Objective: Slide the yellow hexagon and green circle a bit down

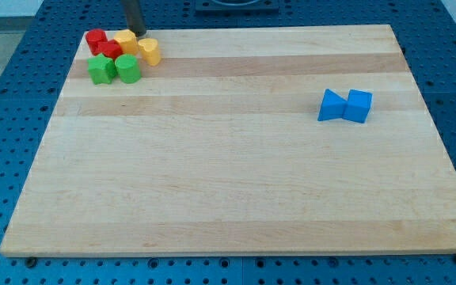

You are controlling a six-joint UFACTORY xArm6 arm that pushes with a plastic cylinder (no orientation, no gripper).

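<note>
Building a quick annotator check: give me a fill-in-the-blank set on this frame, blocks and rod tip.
1. My tip sits at the view's top edge of the cluster, just above the ____ blocks.
2. The two blue blocks lie on the view's ____ side of the board.
3. The green circle sits directly to the view's right of the green ____.
4. The two red blocks are at the view's upper ____ of the cluster.

Missing words: yellow; right; star; left

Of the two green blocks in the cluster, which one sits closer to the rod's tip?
The green circle, the right-hand one of the pair. It lies below the yellow blocks near my tip; the green star sits farther toward the view's left.
</note>
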